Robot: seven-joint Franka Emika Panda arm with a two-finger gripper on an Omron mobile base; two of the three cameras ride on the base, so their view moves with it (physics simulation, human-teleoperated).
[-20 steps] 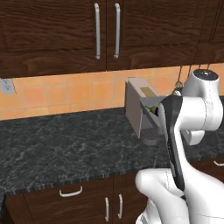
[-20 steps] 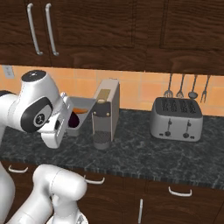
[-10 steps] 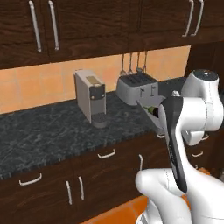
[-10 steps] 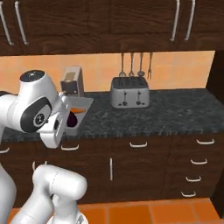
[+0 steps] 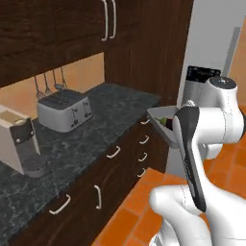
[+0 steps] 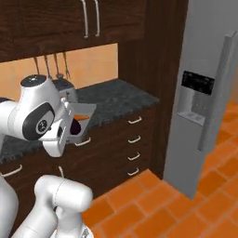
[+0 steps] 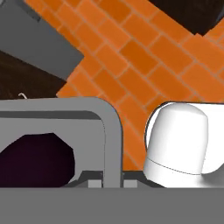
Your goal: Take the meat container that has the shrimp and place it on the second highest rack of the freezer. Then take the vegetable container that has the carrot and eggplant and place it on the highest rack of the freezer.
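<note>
I hold the grey vegetable container [image 6: 82, 115] level in front of the arm, and my gripper [image 7: 112, 180] is shut on its rim [image 7: 111, 131]. Inside it lie the orange carrot [image 6: 82, 117] and the dark purple eggplant [image 7: 36, 160]. In the left base view the same container [image 5: 159, 124] sticks out to the left of my forearm. The freezer's grey door [image 6: 210, 69], with a dark dispenser panel and a long vertical bar handle, stands to the right, well beyond the container. The meat container with the shrimp is out of view.
A dark stone counter [image 5: 110, 120] over brown drawers runs along the left, carrying a toaster [image 5: 65, 109] and a coffee machine [image 5: 17, 139]. Dark wall cabinets [image 5: 72, 29] hang above it. Orange brick floor [image 6: 153, 204] lies open between me and the freezer.
The base has turned right along the counter, so the whole picture shifted: the toaster and coffee machine slid left and the freezer door came into view. The container stays in my grip.
</note>
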